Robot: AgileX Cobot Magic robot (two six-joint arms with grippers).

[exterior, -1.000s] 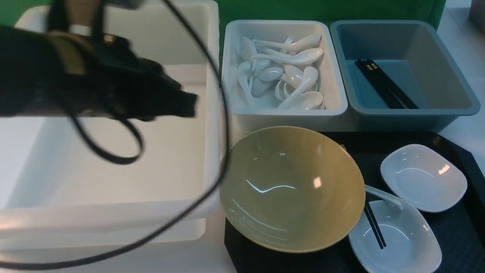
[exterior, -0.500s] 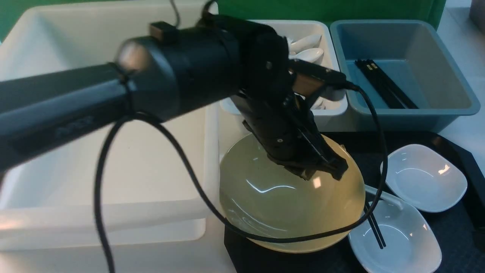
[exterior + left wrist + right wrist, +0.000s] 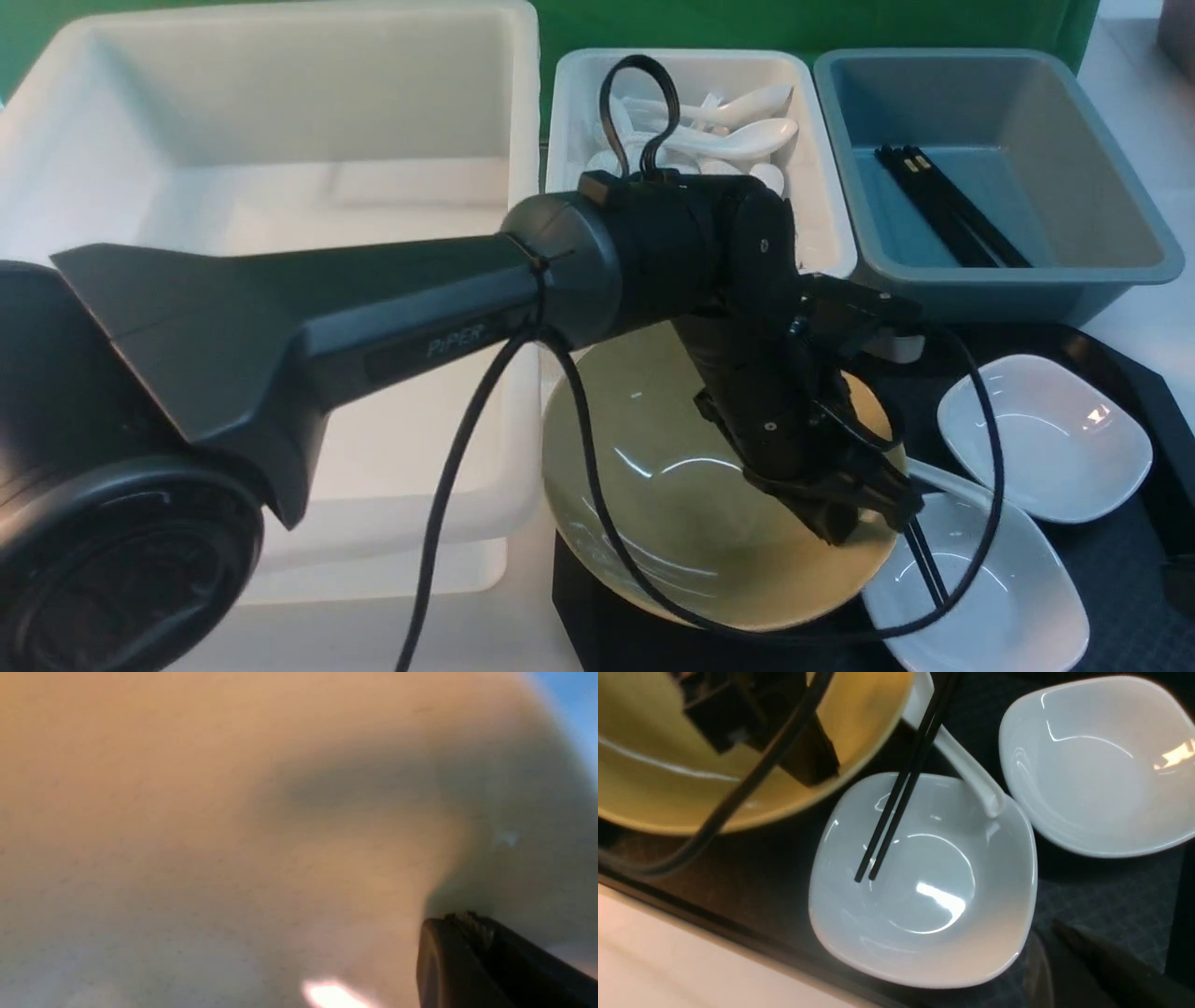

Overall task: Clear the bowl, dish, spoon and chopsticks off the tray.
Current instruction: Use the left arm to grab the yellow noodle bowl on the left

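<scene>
Reaching into the bowl, the left gripper hangs near its right rim; its jaws, like the right gripper's, are shut. Chopsticks and spoon lean on 1 white dish.

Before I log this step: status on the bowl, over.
Left gripper low inside bowl by its right rim; right gripper near tray; both jaws shut. Chopsticks, spoon crowd that rim.
</scene>
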